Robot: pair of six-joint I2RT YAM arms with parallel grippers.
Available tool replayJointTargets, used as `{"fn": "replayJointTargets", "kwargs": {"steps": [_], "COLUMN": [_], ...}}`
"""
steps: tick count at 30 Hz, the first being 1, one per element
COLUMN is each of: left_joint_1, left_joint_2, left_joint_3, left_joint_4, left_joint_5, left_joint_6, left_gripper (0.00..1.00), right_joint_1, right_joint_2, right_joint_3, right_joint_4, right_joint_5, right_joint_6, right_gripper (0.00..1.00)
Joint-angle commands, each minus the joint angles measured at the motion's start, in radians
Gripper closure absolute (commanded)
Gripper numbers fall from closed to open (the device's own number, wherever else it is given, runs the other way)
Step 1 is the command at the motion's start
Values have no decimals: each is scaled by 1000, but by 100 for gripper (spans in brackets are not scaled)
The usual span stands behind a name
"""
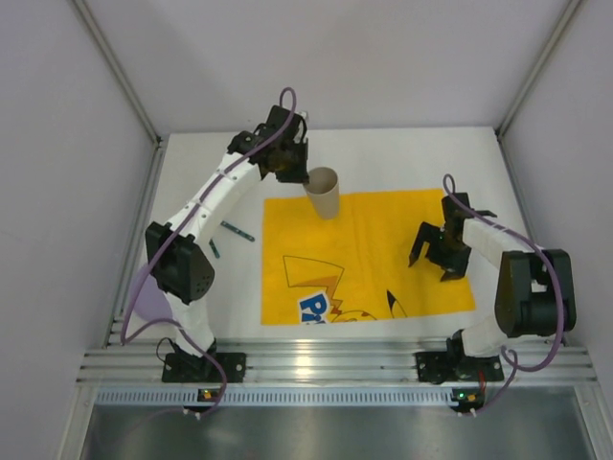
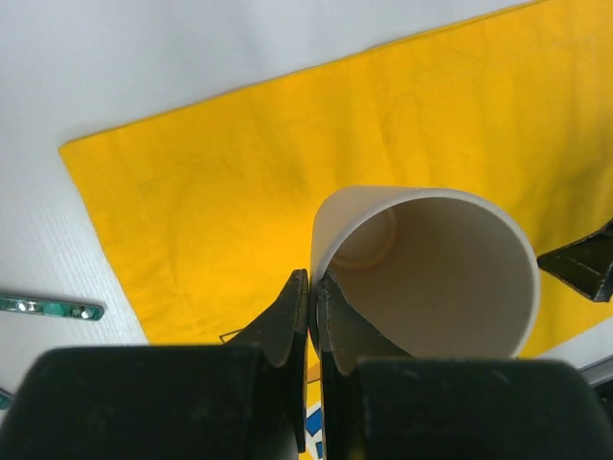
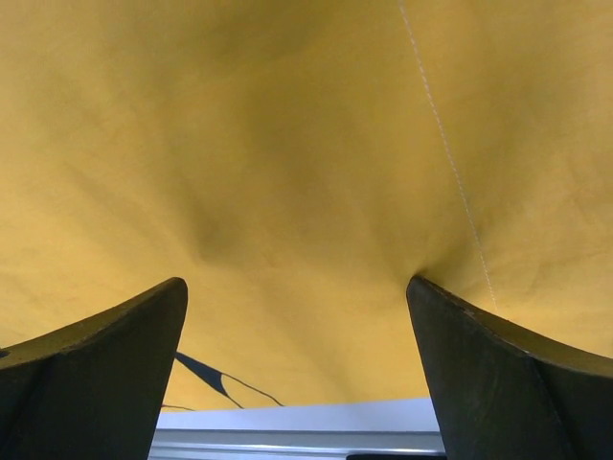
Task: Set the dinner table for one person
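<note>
A tan paper cup (image 1: 324,191) hangs above the far left corner of the yellow cartoon mat (image 1: 383,240), which lies on the white dinner table (image 1: 402,158). My left gripper (image 1: 292,172) is shut on the cup's rim; in the left wrist view one finger (image 2: 287,316) is outside the wall of the cup (image 2: 441,278) and the other inside. My right gripper (image 1: 431,261) is open, its fingertips (image 3: 479,335) pressing down on the mat (image 3: 306,172) near its right edge.
Two thin teal utensils (image 1: 237,231) lie on the bare table left of the mat; one shows in the left wrist view (image 2: 48,308). The ribbed aluminium rail (image 1: 326,362) runs along the near edge. Grey walls enclose the table.
</note>
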Motion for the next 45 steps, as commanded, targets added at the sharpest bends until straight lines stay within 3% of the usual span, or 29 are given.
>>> {"fn": "replayJointTargets", "kwargs": {"steps": [1,6,10,14,19,23,29,34,38,41,42,43,45], "left_joint_1": [-28,-82,-131,-182,-246,-295,-341,-420,-440,-440,-440,-440,-441], "left_joint_2": [23,129,230,319,422,497,543,576,586,591,591,591,588], "left_joint_3": [105,226,333,384,456,531,557,603,602,600,599,597,596], "left_joint_4": [39,59,99,177,232,229,241,267,287,275,277,278,278], "left_joint_5": [31,70,117,157,144,50,-97,-263,-268,-255,-242,-223,-226], "left_joint_6": [-41,-68,-114,-162,-190,-156,-124,20,39,43,57,66,65], "left_gripper": [100,100,100,100,100,100,100,100,98,80,69,51,39], "right_joint_1": [-26,-25,-25,41,55,55,78,104,122,127,127,128,130], "right_joint_2": [13,-69,-266,-398,-449,-498,-533,-533,-521,-513,-508,-507,-505], "right_joint_3": [-43,17,156,388,497,511,502,506,506,508,506,506,497], "right_joint_4": [18,-42,-156,-341,-508,-554,-588,-591,-583,-574,-571,-568,-563], "right_joint_5": [46,17,-22,76,161,104,147,175,178,178,176,176,173], "right_joint_6": [2,-15,-33,-6,-29,-32,-58,-72,-76,-78,-78,-79,-79], "right_gripper": [0,0,0,1,0,0,0,0,0,0,0,0,0]}}
